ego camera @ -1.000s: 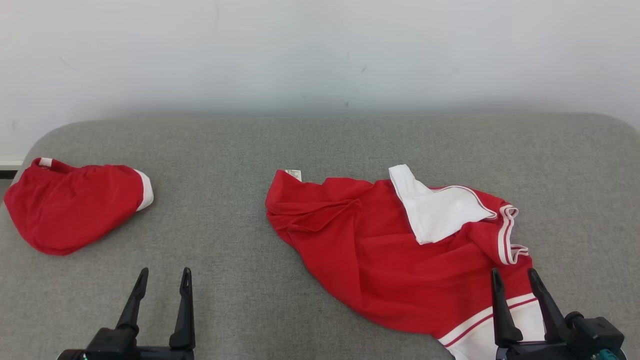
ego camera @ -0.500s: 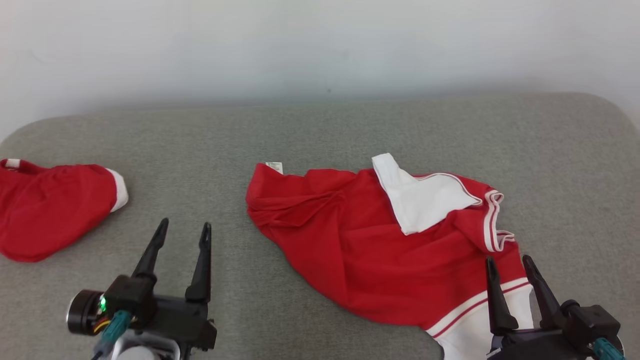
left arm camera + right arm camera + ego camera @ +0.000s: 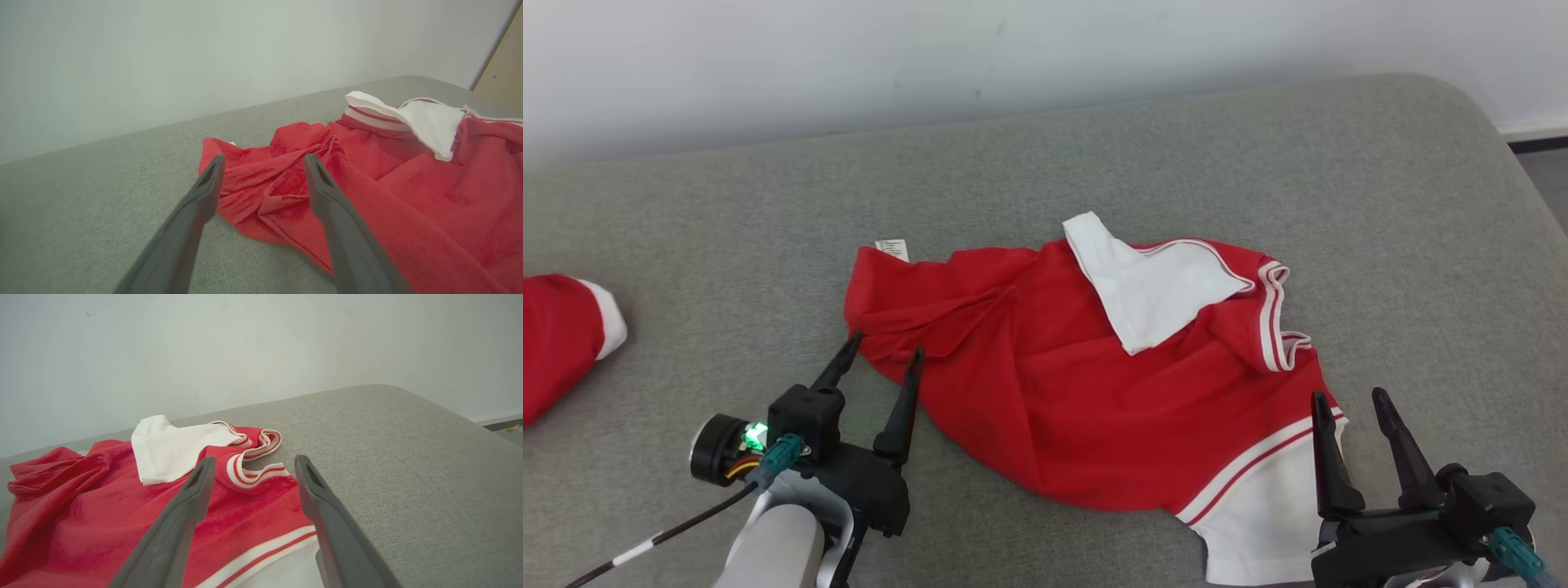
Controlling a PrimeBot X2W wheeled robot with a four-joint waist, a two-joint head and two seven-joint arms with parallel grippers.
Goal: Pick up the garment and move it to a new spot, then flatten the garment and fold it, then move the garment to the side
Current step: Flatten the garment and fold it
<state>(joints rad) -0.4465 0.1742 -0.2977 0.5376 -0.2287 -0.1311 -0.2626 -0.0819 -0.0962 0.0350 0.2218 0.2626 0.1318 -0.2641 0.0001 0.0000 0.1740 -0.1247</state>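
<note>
A: What is laid out here?
B: A grey padded surface set against a pale wall. A crumpled red garment with white panels and striped trim lies at its middle, spreading toward the near right.
A: Anything else on it?
B: A second red piece lies far left, well apart.
A: And the grippers?
B: Both stand wide open, holding nothing. The left gripper is at the garment's left edge, and the right gripper is over its white near-right corner. A small white label pokes from the far-left corner

Off to the left, red bundle with white cuff, lying on grey cushion; white wall behind, floor far right.
</note>
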